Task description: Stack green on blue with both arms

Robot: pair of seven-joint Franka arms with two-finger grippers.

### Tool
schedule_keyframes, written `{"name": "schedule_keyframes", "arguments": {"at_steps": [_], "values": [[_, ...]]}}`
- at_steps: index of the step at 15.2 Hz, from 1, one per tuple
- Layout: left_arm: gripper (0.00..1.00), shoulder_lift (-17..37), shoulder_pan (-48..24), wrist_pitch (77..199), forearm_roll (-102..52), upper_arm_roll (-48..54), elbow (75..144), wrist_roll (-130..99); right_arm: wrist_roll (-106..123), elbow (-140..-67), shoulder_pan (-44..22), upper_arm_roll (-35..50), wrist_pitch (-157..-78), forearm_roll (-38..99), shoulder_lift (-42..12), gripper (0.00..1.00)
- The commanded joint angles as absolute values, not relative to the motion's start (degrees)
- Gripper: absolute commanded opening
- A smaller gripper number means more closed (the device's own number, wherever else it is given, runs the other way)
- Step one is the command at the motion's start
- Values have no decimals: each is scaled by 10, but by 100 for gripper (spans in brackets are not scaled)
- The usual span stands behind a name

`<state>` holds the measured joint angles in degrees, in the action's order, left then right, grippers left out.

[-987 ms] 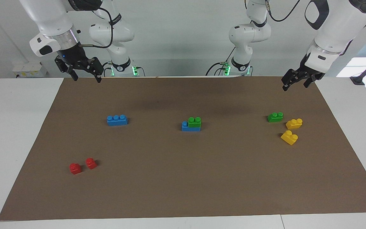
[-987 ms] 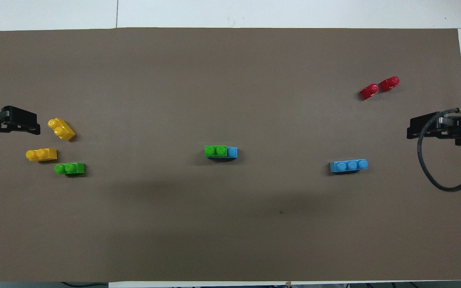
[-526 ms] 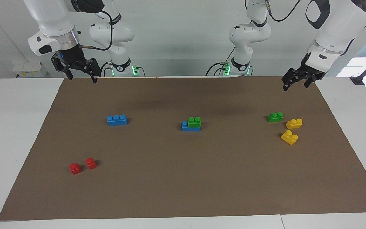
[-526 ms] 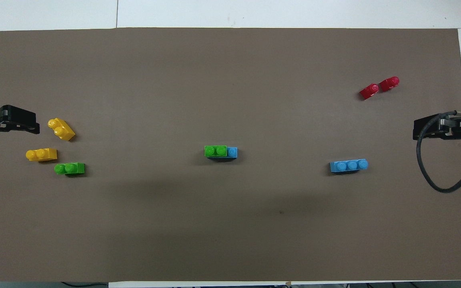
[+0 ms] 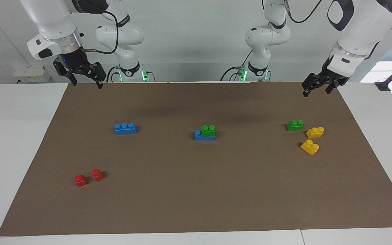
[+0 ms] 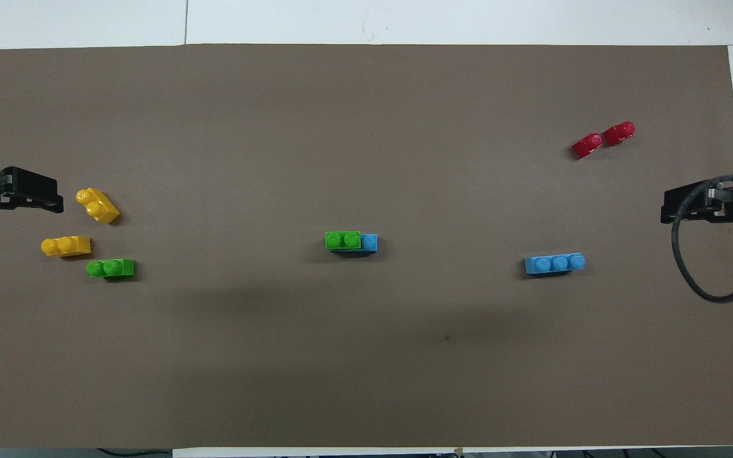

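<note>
Right tool (image 5: 84, 82) has drifted up and out toward its counter edge, left tool (image 5: 315, 88) barely budged.
Both tools hang spread and empty over the mat's near corners. One green brick (image 5: 208, 131) sits stacked on a blue brick (image 5: 199, 136) mid-mat; spare blue (image 5: 125, 128) lies at its 9 o'clock in the facing view, spare green (image 5: 294, 125) at 3.

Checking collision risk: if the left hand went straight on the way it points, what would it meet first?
The left hand would probably meet bare mat before the loose green brick; depth is unclear.
</note>
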<state>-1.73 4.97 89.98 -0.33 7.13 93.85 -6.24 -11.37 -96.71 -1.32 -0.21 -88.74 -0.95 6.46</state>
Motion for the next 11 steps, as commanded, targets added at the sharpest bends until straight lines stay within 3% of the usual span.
{"name": "schedule_keyframes", "arguments": {"at_steps": [1, 11], "values": [[100, -11, 54, 893, -16, 70, 924, -52, -106, -959, 0, 1, -875, 12, 63, 100], [100, -11, 52, 894, -17, 71, 923, -53, -98, -958, 6, 1, -873, 11, 62, 100]]}}
